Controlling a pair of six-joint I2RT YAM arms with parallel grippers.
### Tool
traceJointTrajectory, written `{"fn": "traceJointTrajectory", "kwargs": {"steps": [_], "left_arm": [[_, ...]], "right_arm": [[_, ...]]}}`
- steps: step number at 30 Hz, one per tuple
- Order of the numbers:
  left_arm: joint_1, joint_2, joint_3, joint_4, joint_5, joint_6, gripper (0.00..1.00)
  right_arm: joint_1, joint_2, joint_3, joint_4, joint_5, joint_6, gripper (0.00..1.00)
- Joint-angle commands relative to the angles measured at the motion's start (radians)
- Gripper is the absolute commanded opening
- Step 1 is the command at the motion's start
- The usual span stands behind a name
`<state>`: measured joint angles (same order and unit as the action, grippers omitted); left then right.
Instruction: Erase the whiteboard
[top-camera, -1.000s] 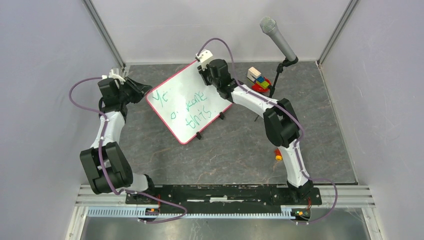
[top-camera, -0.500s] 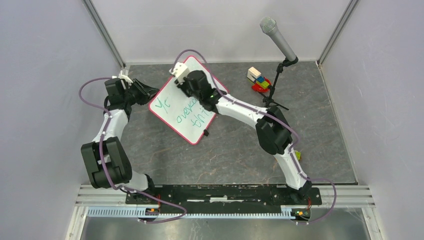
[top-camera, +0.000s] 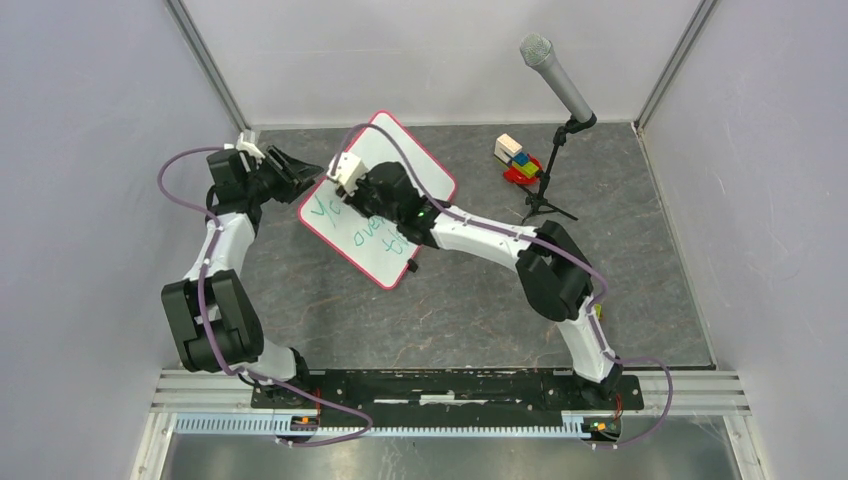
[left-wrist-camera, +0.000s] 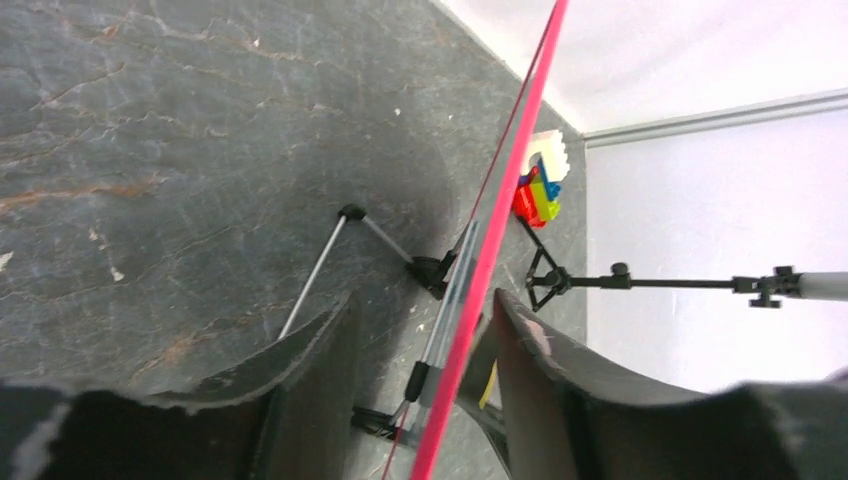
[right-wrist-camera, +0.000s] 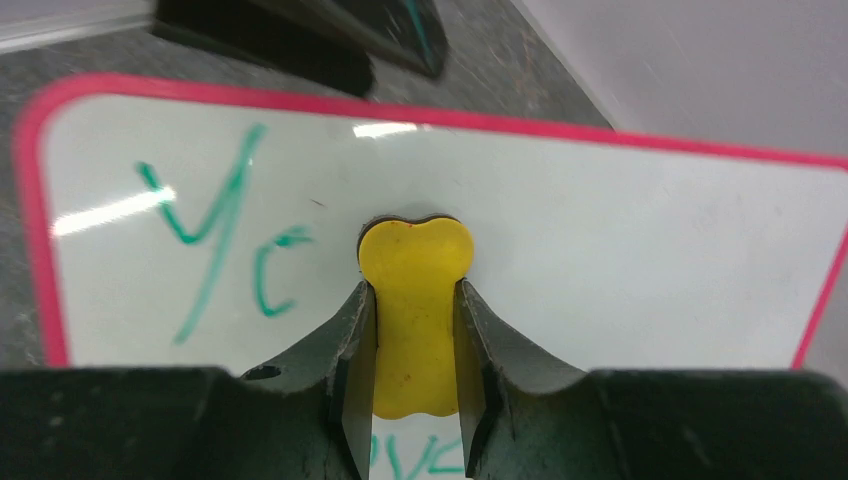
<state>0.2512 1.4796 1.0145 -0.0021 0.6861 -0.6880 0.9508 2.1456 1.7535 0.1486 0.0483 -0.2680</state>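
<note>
The whiteboard (top-camera: 405, 165), white with a red-pink frame, stands tilted on its black feet at the table's back middle. Green handwriting (right-wrist-camera: 215, 230) remains on its left and lower part. My right gripper (top-camera: 352, 192) is shut on a yellow eraser (right-wrist-camera: 415, 300) and presses it flat on the board just right of the "Yc"; its fingertips (right-wrist-camera: 365, 300) clamp the eraser's sides. My left gripper (top-camera: 305, 175) is at the board's left edge. In the left wrist view its jaws (left-wrist-camera: 422, 298) stand apart with the red frame edge (left-wrist-camera: 500, 215) between them, close to the right finger.
A microphone (top-camera: 555, 75) on a black tripod stand (top-camera: 545, 205) stands at the back right. A stack of coloured toy blocks (top-camera: 517, 158) sits beside it, also in the left wrist view (left-wrist-camera: 537, 185). A small yellow-green object (top-camera: 598, 310) lies beside the right arm.
My right gripper swept the eraser leftward across the board. The board turned. My left gripper opened at the board's edge.
</note>
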Motion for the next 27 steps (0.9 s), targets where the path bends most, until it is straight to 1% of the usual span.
{"fn": "traceJointTrajectory", "kwargs": {"steps": [1, 4, 7, 9, 11, 13, 15, 21, 24, 27], "left_arm": [[0.004, 0.005, 0.09, 0.032, 0.033, -0.082, 0.63], [0.005, 0.048, 0.158, 0.036, 0.035, -0.139, 0.72], [0.001, 0.135, 0.25, 0.011, 0.048, -0.154, 0.74], [-0.011, 0.194, 0.296, 0.011, 0.085, -0.144, 0.71], [-0.028, 0.245, 0.326, 0.033, 0.153, -0.116, 0.65], [-0.045, 0.285, 0.343, 0.049, 0.209, -0.103, 0.63], [-0.057, 0.299, 0.333, 0.1, 0.243, -0.107, 0.63], [-0.09, 0.319, 0.329, 0.134, 0.248, -0.108, 0.64], [-0.103, 0.32, 0.319, 0.134, 0.244, -0.101, 0.58], [-0.107, 0.33, 0.31, 0.133, 0.238, -0.099, 0.51]], "right_arm": [[-0.101, -0.121, -0.098, 0.086, -0.021, 0.148, 0.16], [-0.147, -0.159, -0.153, 0.132, -0.03, 0.179, 0.16], [-0.159, -0.147, -0.136, 0.115, -0.025, 0.175, 0.16], [-0.159, -0.13, -0.116, 0.103, -0.038, 0.171, 0.16], [-0.159, -0.114, -0.094, 0.099, -0.045, 0.176, 0.16], [-0.16, -0.093, -0.059, 0.082, -0.082, 0.179, 0.16], [-0.159, -0.073, -0.013, 0.054, -0.099, 0.18, 0.16], [-0.153, -0.056, 0.017, 0.042, -0.13, 0.193, 0.16], [-0.148, -0.038, 0.036, 0.022, -0.125, 0.188, 0.16], [-0.141, -0.025, 0.05, 0.017, -0.128, 0.196, 0.16]]}}
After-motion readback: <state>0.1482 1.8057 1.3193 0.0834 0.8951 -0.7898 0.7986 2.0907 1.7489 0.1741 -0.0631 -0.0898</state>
